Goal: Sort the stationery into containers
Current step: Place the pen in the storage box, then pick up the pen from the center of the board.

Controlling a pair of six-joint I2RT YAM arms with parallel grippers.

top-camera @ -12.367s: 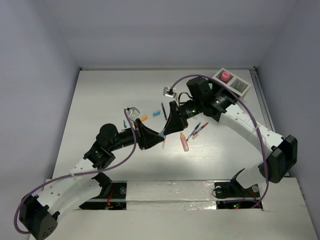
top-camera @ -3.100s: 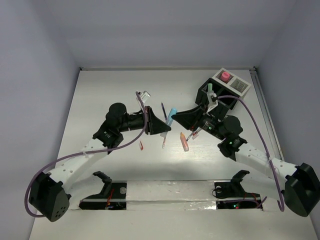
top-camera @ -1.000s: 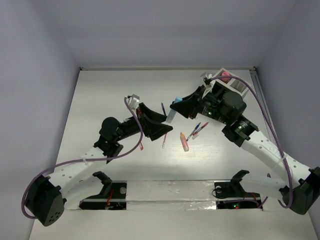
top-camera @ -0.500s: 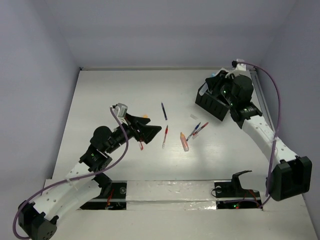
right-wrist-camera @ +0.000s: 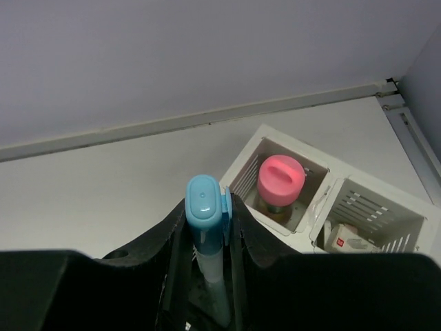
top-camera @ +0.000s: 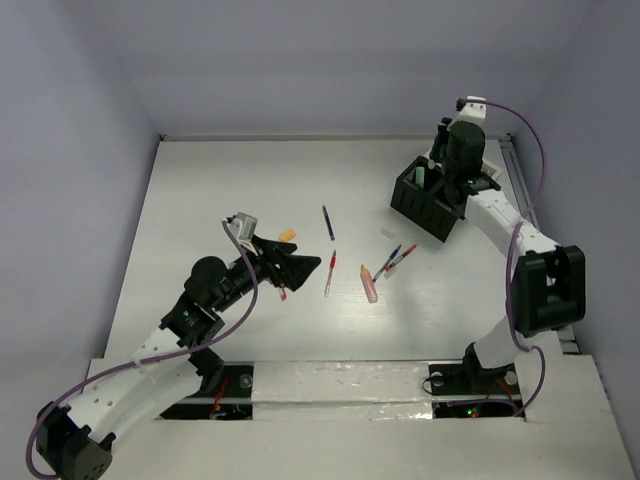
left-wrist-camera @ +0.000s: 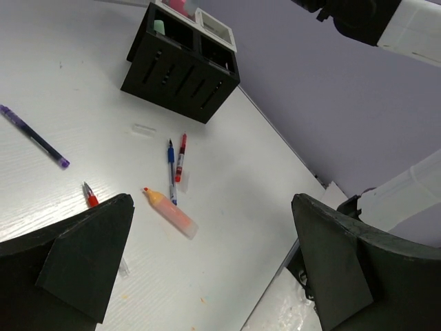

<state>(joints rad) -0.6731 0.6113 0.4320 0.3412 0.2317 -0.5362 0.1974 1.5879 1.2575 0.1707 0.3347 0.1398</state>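
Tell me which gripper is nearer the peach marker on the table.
Left. The left gripper hovers open just left of the peach marker; the right gripper is above the black organizer, gripping a blue marker.

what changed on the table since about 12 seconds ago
The right gripper took the blue marker from the table's middle and carried it to the black organizer at the far right, still clamped. The left gripper eased back a little toward the near side, jaws wide open. The peach marker, dark blue pen and pink-capped bottle stayed put.
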